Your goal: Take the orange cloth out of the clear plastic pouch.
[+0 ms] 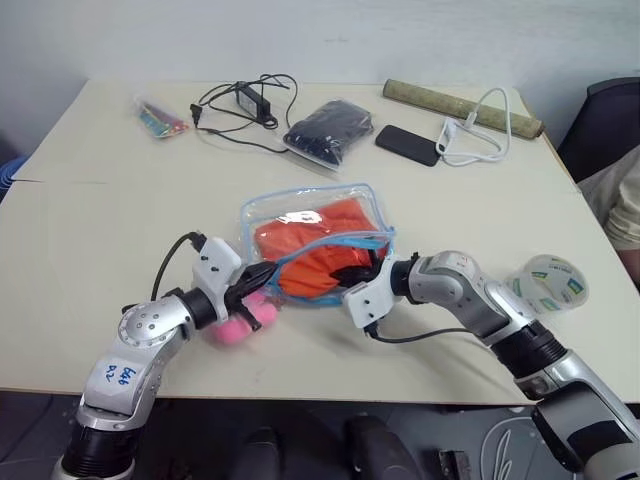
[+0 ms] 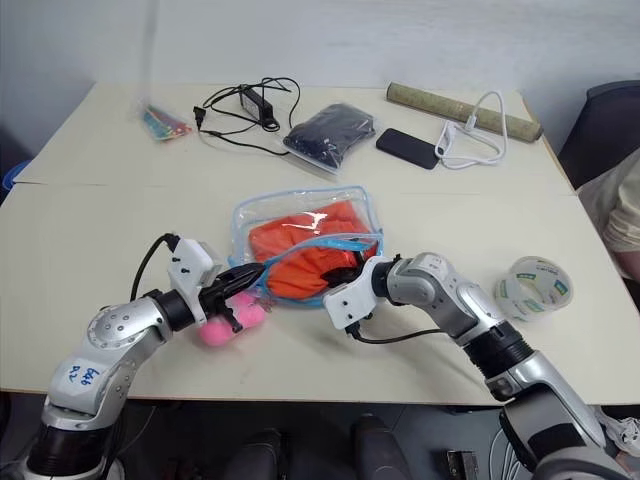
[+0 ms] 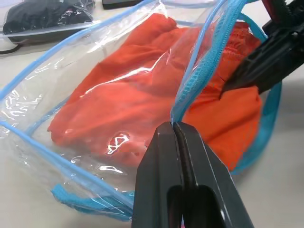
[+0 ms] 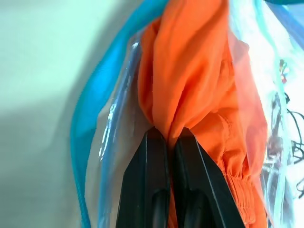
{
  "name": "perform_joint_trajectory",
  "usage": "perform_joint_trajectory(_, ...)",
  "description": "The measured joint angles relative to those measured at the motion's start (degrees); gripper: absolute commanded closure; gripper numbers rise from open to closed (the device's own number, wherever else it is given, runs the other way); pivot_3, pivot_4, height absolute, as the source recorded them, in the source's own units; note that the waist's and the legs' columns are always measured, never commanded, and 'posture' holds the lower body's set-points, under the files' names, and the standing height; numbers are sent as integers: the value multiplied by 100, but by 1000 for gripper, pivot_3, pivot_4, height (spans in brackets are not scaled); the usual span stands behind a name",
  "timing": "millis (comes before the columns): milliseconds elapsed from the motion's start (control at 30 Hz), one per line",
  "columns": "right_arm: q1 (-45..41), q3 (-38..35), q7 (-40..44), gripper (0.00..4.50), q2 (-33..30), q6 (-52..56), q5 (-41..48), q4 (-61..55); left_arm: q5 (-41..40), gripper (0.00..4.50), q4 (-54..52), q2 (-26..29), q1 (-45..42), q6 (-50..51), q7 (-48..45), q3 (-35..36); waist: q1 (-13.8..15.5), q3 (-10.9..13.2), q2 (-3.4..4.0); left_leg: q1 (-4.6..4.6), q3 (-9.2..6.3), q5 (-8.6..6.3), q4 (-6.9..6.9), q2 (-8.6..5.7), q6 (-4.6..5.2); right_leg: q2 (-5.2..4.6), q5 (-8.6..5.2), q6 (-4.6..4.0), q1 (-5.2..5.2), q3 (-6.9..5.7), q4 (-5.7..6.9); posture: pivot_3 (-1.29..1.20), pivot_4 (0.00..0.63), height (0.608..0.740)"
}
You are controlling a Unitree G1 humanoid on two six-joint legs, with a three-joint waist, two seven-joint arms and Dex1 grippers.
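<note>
The clear plastic pouch (image 1: 300, 208) with its light blue edge lies in the middle of the table, its mouth facing me. Inside it, bunched and wrinkled, is the orange cloth (image 1: 318, 258), showing through the mouth. My left gripper (image 1: 262, 276) is shut on the blue zipper edge (image 3: 199, 61) of the pouch at its near left corner. My right gripper (image 1: 352, 274) reaches into the mouth from the right and is shut on a fold of the orange cloth (image 4: 183, 71).
A pink plush toy (image 1: 240, 322) lies under my left gripper. A tape roll (image 1: 548, 282) sits at the right. At the back lie a bag of dark contents (image 1: 328, 130), a phone (image 1: 408, 144), a white cable (image 1: 478, 132), a black charger (image 1: 245, 102), a roll (image 1: 462, 108) and a tiny colourful bag (image 1: 160, 118).
</note>
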Motion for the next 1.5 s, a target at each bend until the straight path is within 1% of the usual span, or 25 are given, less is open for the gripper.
perform_joint_trajectory(167,42,6,91,4467,-9,-226,-12,-16,18,4500,-14,-95,-401,196,71,-150,23,0,-1,-1,0,2,0,-2,-3,0,0,0,0,-2,-2,0,150,740)
perform_joint_trajectory(400,-363,147,153,4467,-34,-1006,-205,19,248,4500,16,-297,-1067,486,112,-807,29,1,-1,-2,3,9,1,-2,-16,2,0,0,1,-5,-5,0,150,740)
perform_joint_trajectory(500,-420,145,162,4467,65,-1050,-185,26,553,4500,111,-205,-1153,442,77,-1104,-6,1,-1,0,5,11,0,2,-19,7,0,0,0,-2,-3,0,150,740)
perform_joint_trajectory(600,-420,108,289,4467,27,-1052,20,-29,754,4500,317,-102,-1118,382,65,-1206,-2,1,-1,0,4,11,0,2,-19,4,0,0,-1,-1,-3,0,150,740)
perform_joint_trajectory(700,-382,53,802,4467,-464,-1083,717,-432,818,4500,506,-55,-1095,269,47,-1209,35,1,0,-3,2,10,1,0,-18,-2,0,0,2,-2,-9,0,150,740)
perform_joint_trajectory(800,-229,36,1507,4467,-1272,-1261,1625,-836,903,4500,734,74,-1070,170,44,-1122,134,2,0,-5,0,1,1,-2,-1,-5,0,0,4,-1,-16,0,150,740)
perform_joint_trajectory(867,-32,57,2120,4467,-1971,-1509,2295,-1119,936,4500,961,214,-1075,87,39,-918,163,2,1,-6,-4,-3,-2,0,6,-7,0,0,7,1,-24,0,150,740)
perform_joint_trajectory(1000,297,34,2747,4467,-2658,-1597,2902,-1322,944,4500,1220,335,-1135,-17,13,-658,142,4,3,-2,-4,-6,-2,1,11,-8,0,0,10,7,-22,0,150,740)
perform_joint_trajectory(1067,502,-74,2975,4467,-3021,-1596,3067,-1343,945,4500,1352,433,-1154,-83,-51,-570,145,6,6,-2,-5,-6,-2,3,11,-6,0,0,9,8,-21,0,150,740)
perform_joint_trajectory(1133,545,-308,3028,4467,-3211,-1683,3061,-1234,952,4500,1367,573,-1143,-109,-127,-478,126,7,8,1,-1,-6,-2,3,11,-5,0,0,7,9,-16,0,150,740)
perform_joint_trajectory(1200,495,-565,2981,4467,-3260,-1835,2982,-941,940,4500,1316,693,-1053,-117,-240,-372,122,7,9,3,0,-6,-2,4,11,-5,0,0,8,10,-15,0,150,740)
perform_joint_trajectory(1333,-1,-921,2620,4467,-3234,-2206,2427,179,840,4500,826,1092,-521,-115,-635,-224,129,16,23,1,4,-5,-4,2,10,-12,-1,-2,5,17,-19,0,150,740)
perform_joint_trajectory(1500,-1079,-1113,1440,4467,-2666,-2187,1299,1800,776,4500,277,1283,-284,15,-852,-147,120,19,29,1,8,-1,-6,2,5,-10,-1,-2,2,21,-17,0,150,740)
